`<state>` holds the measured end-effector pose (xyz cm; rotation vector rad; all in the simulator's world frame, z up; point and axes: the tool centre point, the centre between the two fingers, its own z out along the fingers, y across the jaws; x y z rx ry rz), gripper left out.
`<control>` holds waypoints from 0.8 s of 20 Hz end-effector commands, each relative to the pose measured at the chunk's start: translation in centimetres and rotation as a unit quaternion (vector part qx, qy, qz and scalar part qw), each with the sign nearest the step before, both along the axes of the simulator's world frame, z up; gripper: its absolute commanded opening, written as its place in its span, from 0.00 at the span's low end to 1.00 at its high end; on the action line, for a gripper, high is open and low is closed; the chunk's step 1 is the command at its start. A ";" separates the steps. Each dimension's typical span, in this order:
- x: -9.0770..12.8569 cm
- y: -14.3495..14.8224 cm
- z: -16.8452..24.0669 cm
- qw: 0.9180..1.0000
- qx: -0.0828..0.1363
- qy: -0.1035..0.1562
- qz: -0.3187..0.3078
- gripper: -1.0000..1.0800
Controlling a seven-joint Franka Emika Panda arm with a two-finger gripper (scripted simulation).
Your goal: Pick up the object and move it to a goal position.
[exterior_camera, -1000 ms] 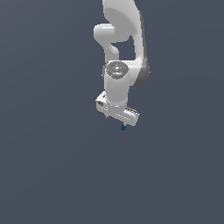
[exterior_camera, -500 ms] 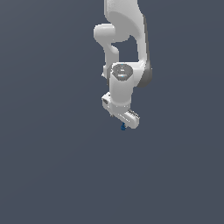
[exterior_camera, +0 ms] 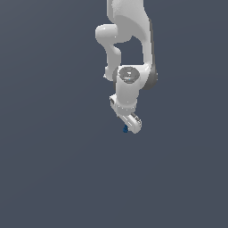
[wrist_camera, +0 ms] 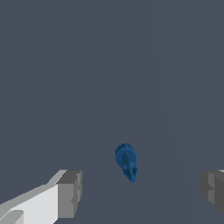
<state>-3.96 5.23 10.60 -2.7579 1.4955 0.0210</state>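
Note:
The object is a tiny dark-blue screw-like piece with a round head and a narrower, pointed shaft. In the wrist view it lies on the grey surface between my two fingers, closer to one finger than to the other, and touches neither. My gripper is open with a wide gap. In the exterior view the object shows as a small blue spot just below the white gripper, which hangs under the arm and partly hides it.
A plain dark grey surface fills both views. The white arm comes down from the top of the exterior view. No other objects show.
The wrist and hand have turned, so the gripper body now looks narrower in the exterior view. The blue object stays at the same spot below it.

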 end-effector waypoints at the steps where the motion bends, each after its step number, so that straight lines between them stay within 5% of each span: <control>1: -0.2 0.3 -0.3 1.000 -0.001 -0.001 -0.031 0.96; 16: -1.0 1.5 -1.3 0.990 -0.005 -0.004 -0.138 0.96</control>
